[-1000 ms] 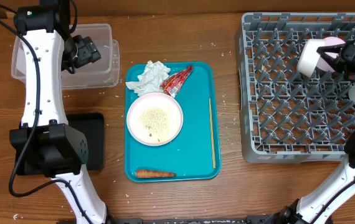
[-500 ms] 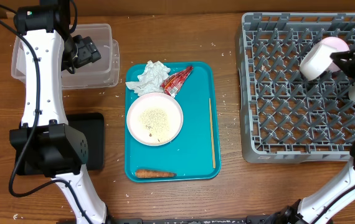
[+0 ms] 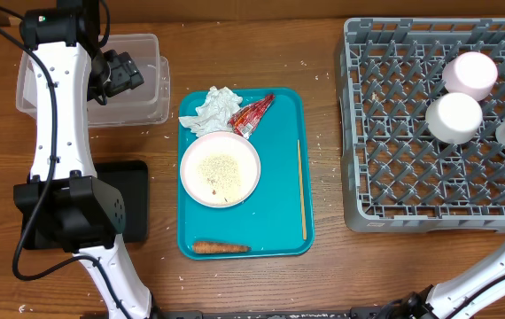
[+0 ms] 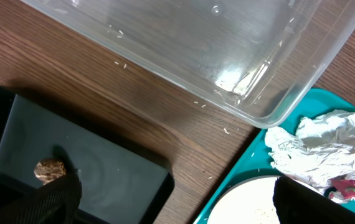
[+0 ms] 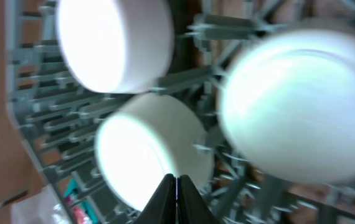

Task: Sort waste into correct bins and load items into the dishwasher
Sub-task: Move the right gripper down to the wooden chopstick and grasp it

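The grey dish rack [image 3: 412, 133] fills my right side and runs to the frame edge. Two white bowls [image 3: 470, 73] and a pink bowl [image 3: 454, 117] sit among the pegs at its far right. A strip of bare wood separates the rack from the teal tray [image 3: 279, 177]. The clear tub [image 3: 137, 80] is far left, with the black tray [image 3: 133, 199] nearer me holding the brown lump [image 4: 50, 169]. On the teal tray, the plate [image 3: 220, 168] carries rice, with the napkin [image 3: 213, 108] and the red wrapper [image 3: 252, 115] just behind it; I can't read the wrapper's print. The carrot [image 3: 221, 248] lies by the tray's near edge. My left gripper [image 3: 120, 71] hangs spread wide above the tub. My right gripper [image 5: 176, 199] is pinched closed and empty over the bowls.
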`<state>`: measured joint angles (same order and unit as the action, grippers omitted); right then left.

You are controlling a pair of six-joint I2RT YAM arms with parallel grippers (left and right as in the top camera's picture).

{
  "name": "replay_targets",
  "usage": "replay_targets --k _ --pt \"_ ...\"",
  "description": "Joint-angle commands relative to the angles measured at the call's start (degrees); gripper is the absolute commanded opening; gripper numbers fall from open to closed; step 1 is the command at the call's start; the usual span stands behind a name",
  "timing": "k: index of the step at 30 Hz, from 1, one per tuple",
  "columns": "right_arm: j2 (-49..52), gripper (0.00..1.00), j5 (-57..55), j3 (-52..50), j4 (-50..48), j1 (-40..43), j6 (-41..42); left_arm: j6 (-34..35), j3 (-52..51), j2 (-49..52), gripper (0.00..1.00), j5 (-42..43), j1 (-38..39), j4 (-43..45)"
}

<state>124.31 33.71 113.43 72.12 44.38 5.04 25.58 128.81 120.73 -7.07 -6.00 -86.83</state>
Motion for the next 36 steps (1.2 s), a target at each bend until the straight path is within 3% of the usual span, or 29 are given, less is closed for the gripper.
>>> replay_targets --k 1,11,12,15,23,24,27,29,36 --pt "-4.6 0.05 -5.5 1.5 0.2 -0.3 1.2 0.8 0.6 0.3 1.0 0.1 0.0 0.1" --pt "-13.5 0.05 -8.9 1.5 0.5 -7.7 1.2 0.8 0.6 0.3 1.0 0.1 0.0 0.1" --pt "-13.9 0.08 -9.6 1.5 0.8 -9.2 1.2 0.8 0.6 0.3 1.0 0.1 0.0 0.1" --pt "-14.5 0.34 -10.2 1.5 2.6 -16.3 1.0 0.8 0.6 0.3 1.0 0.1 0.0 0.1" --pt "-14.5 0.39 -12.4 1.4 7.8 -38.2 1.0 0.8 0.6 0.3 1.0 0.1 0.0 0.1" --pt "-14.5 0.42 -14.1 1.4 7.8 -41.2 1.0 0.8 0.6 0.3 1.0 0.1 0.0 0.1" --pt "-13.9 0.66 -22.7 1.4 7.5 -50.6 4.2 0.8 0.6 0.3 1.0 0.1 0.0 0.1" --pt "-13.1 0.72 -29.0 1.2 7.7 -55.6 8.5 0.8 0.6 0.3 1.0 0.1 0.0 0.1" --pt "-11.4 0.77 -34.9 -5.1 7.7 -67.5 13.8 0.8 0.6 0.3 1.0 0.1 0.0 0.1"
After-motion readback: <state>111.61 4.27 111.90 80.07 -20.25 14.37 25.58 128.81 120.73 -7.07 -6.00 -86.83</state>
